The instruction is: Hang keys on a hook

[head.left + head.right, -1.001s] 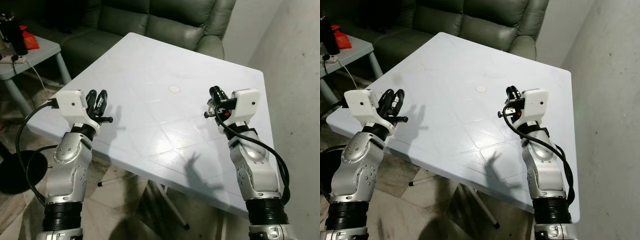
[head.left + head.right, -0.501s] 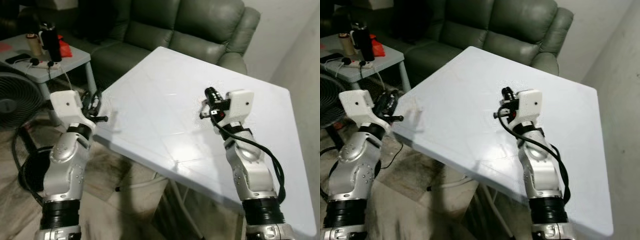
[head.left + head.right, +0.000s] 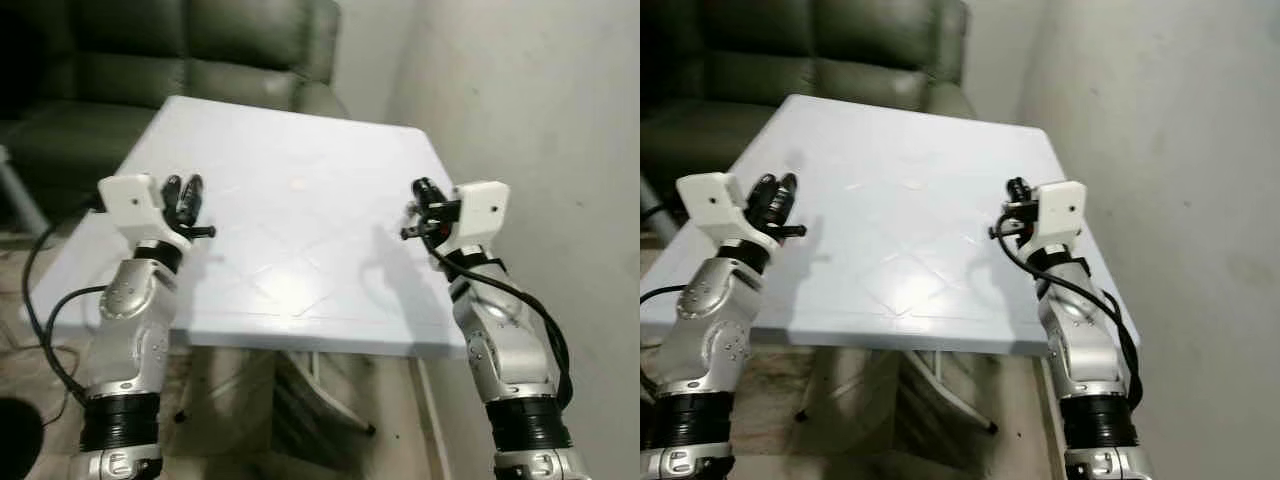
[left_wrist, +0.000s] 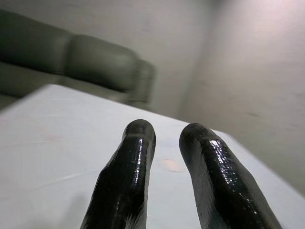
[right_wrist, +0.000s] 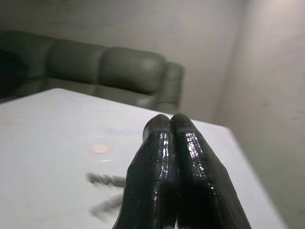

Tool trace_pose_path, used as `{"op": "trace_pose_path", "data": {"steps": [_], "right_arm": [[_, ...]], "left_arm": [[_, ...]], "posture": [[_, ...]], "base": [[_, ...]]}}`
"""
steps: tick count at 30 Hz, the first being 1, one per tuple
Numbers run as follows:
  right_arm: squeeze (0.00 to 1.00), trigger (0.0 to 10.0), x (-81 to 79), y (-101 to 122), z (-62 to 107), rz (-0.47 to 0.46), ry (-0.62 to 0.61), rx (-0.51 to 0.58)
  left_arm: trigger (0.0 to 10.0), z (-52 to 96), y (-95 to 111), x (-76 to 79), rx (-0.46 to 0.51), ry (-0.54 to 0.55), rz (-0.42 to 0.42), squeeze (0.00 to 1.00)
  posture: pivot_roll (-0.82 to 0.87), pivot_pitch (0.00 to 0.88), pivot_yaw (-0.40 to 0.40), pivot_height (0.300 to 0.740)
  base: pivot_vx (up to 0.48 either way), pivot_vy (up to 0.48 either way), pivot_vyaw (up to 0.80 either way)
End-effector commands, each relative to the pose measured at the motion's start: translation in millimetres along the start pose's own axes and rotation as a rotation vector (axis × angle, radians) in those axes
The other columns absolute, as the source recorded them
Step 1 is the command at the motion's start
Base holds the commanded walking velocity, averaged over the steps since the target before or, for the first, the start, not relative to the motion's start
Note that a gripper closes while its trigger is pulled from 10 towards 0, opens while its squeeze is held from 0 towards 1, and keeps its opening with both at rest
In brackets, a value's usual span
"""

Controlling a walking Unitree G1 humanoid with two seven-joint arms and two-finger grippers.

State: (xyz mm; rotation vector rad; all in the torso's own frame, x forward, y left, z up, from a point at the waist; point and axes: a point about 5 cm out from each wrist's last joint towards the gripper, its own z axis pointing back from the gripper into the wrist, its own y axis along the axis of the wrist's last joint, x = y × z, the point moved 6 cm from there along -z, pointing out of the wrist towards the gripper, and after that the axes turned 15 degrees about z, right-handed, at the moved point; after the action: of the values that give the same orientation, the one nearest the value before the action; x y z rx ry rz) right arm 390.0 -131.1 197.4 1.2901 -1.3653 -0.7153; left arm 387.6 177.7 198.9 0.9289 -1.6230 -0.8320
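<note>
Now head views: camera has swung right; side table gone, wall (image 3: 540,90) fills right. White table (image 3: 290,200) bare, keys seen at right gripper. Left wrist: left gripper (image 4: 164,138) slightly parted, empty. Right wrist: right gripper (image 5: 170,125) fingers pressed together, holding the keys.

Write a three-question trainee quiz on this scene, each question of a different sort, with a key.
1. True or false: the right tool has its fingers pressed together.
2. Multiple choice: what stands behind the white table? A) a bookshelf B) a dark green sofa C) a fridge
3. Fill in: the left tool has its two fingers slightly ____, with a gap between them.

Key: 1 true; 2 B; 3 apart.
</note>
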Motion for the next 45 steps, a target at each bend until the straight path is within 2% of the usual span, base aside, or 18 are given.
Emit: {"op": "trace_pose_path", "data": {"steps": [1, 24, 39, 42, 45], "right_arm": [[0.00, 10.0, 2.2, 1.4, -1.5, 0.003, 0.000, 0.001], [0.00, 10.0, 0.2, 0.7, -3.0, 0.012, 0.018, 0.001], [0.00, 10.0, 0.6, 0.7, -2.4, 0.025, 0.019, -0.001], [0.00, 10.0, -0.3, 1.0, -2.3, 0.026, 0.021, 0.000], [0.00, 10.0, -0.8, 0.4, -1.9, 0.029, 0.023, -0.002]], "left_arm": [[10.0, -1.6, -1.4, 3.6, -0.006, -0.011, -0.005, 0.00], [10.0, -3.1, -2.5, 4.9, -0.005, -0.020, -0.009, 0.00], [10.0, -3.9, -5.7, 10.1, -0.003, -0.031, -0.026, 0.00], [10.0, -3.2, -2.7, 11.9, 0.013, -0.052, -0.077, 0.00], [10.0, -2.7, -5.1, 13.0, 0.003, -0.055, -0.063, 0.00]], "posture": [[0.00, 0.002, -0.115, 0.740], [0.00, 0.000, -0.122, 0.740], [-0.01, 0.000, -0.126, 0.740], [-0.01, 0.000, -0.125, 0.740], [-0.01, 0.000, -0.125, 0.740]], "base": [[0.000, 0.439, -0.74], [0.000, 0.434, -0.74], [0.000, 0.000, -0.74], [0.000, 0.000, -0.74], [0.000, 0.000, -0.74]]}}
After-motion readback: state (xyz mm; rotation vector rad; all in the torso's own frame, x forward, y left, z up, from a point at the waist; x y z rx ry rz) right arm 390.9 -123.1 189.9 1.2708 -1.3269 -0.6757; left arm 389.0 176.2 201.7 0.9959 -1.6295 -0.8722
